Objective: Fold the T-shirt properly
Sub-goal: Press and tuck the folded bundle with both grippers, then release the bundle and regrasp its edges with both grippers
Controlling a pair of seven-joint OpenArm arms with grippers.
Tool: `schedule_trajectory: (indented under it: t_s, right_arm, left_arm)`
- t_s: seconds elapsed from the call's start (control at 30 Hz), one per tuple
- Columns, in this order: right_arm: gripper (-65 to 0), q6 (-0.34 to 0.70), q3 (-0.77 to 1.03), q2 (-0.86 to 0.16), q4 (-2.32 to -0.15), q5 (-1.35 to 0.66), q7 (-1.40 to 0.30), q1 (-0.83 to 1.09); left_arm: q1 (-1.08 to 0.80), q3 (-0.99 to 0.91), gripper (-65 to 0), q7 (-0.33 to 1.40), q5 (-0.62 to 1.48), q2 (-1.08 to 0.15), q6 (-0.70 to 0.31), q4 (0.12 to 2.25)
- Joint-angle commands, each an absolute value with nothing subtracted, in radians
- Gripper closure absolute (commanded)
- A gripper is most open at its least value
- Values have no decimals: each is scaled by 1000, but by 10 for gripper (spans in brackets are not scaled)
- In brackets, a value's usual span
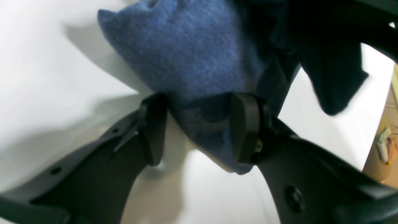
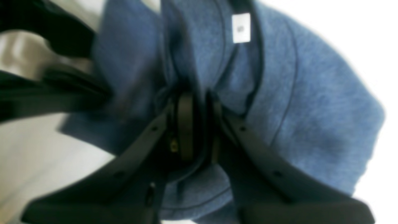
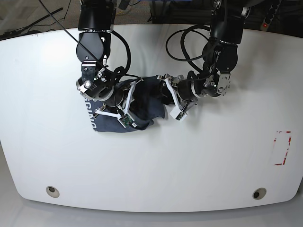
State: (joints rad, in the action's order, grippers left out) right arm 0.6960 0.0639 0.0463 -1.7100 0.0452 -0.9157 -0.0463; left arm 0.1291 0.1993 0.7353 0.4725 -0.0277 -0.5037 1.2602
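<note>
The dark slate-blue heathered cloth T-shirt point(image 3: 142, 106) lay bunched on the white surface point(image 3: 199, 161) between both arms. The right end effector point(image 2: 199, 124) had pinched a fold of it near the small white neck tag point(image 2: 241, 28). The left end effector point(image 1: 199, 127) held nothing between its black pads point(image 1: 245, 127), which were part open at the cloth.

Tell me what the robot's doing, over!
Left claw part open at T-shirt, holding nothing. Right claw shut on T-shirt near neck tag. Nothing in the way.
</note>
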Motion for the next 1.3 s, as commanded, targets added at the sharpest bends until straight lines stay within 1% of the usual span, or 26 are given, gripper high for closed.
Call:
schedule_trajectory:
  t_s: [0.0,0.17,0.3,0.37,0.5,0.6,0.7,0.77,0.87,0.93,0.97,1.1,1.17,1.27]
  right_arm:
    - [-55,698,56,73,-1770,21,-915,-54]
    - [-54,698,-22,93,-1819,21,-967,-47]
    - [-54,698,-96,93,-1778,22,-960,-45]
    - [-54,698,-96,94,-1741,22,-935,-50]
    - [-55,698,-96,94,-1624,22,-832,-54]
    - [-67,698,-84,91,-1561,22,-788,-71]
    - [-165,698,-30,93,-1546,22,-786,-73]
    - [-254,698,-4,93,-1547,22,-786,-73]
    - [-363,698,8,93,-1589,22,-786,-67]
    - [-398,698,8,93,-1620,22,-788,-65]
    - [-407,698,8,93,-1638,22,-794,-64]
    - [-409,698,10,93,-1724,21,-851,-54]
    - [-409,698,10,93,-1759,21,-872,-53]
    - [-409,698,10,93,-1840,21,-906,-51]
  left_arm:
    - [142,202,-301,763,449,-28,-492,1251]
    - [151,202,-303,736,447,-7,-496,1247]
    - [150,203,-303,714,449,-4,-498,1247]
    - [150,203,-303,714,449,-4,-498,1250]
    - [147,203,-301,714,450,-5,-499,1253]
    - [147,202,-301,714,450,-8,-499,1253]
    - [145,196,-300,714,450,-8,-499,1257]
    - [137,188,-300,708,450,-10,-499,1270]
    - [117,131,-300,708,450,-10,-499,1316]
    - [107,111,-300,711,447,-12,-499,1343]
    - [104,104,-300,714,447,-21,-499,1363]
    - [85,104,-300,714,450,-71,-499,1446]
    - [74,99,-301,714,450,-74,-499,1477]
    - [58,97,-300,716,449,-133,-499,1540]
